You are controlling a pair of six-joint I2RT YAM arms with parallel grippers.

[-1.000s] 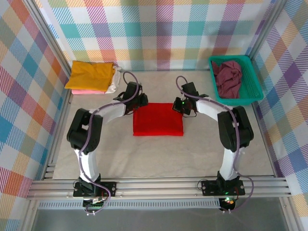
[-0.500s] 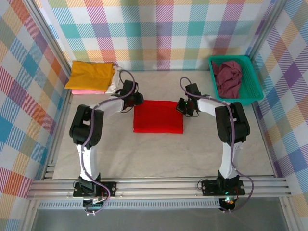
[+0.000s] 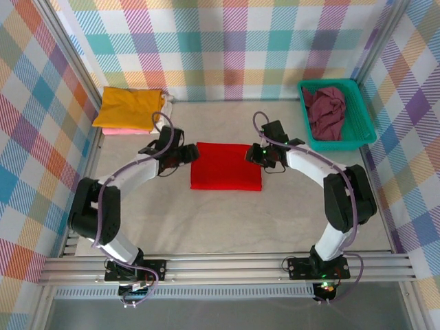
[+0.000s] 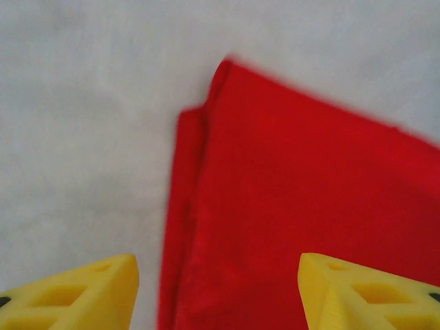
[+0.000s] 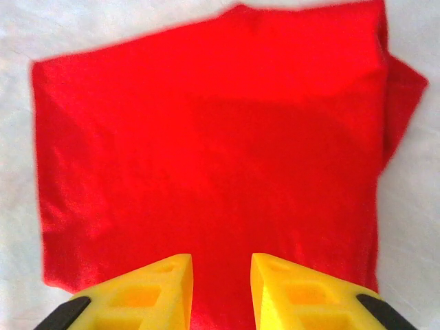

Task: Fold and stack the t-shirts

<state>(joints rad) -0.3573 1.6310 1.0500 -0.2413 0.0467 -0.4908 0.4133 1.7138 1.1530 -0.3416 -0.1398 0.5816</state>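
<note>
Top view, left to right: a stack of folded t-shirts lies in the far left corner of the table (image 3: 227, 227), close to the side wall; the yellow t-shirt (image 3: 129, 108) is on top, the edge of the pink t-shirt (image 3: 113, 130) shows beneath its near side, and the white t-shirt (image 3: 163, 118) shows at its right side. The left gripper (image 3: 187, 155) is held at the left edge of the red t-shirt (image 3: 225, 167), near the stack but apart from it. In the left wrist view its fingers (image 4: 75, 292) are seen spread wide with nothing between them; the doubled, slightly offset layers of the shirt's left edge are seen below.

The red t-shirt is folded to a rectangle at the table's centre, its edges roughly square to the table; a broad strip of bare table is left in front of it, between the two arms. The right gripper (image 3: 256, 155) is set over the shirt's right edge; in the right wrist view its fingers (image 5: 148, 289) are parted by a narrow gap and no cloth is pinched; a lower layer is seen jutting past one far corner.

At the far right the maroon t-shirt (image 3: 326, 110) lies crumpled in the teal basket (image 3: 344, 142), well apart from the red one.
</note>
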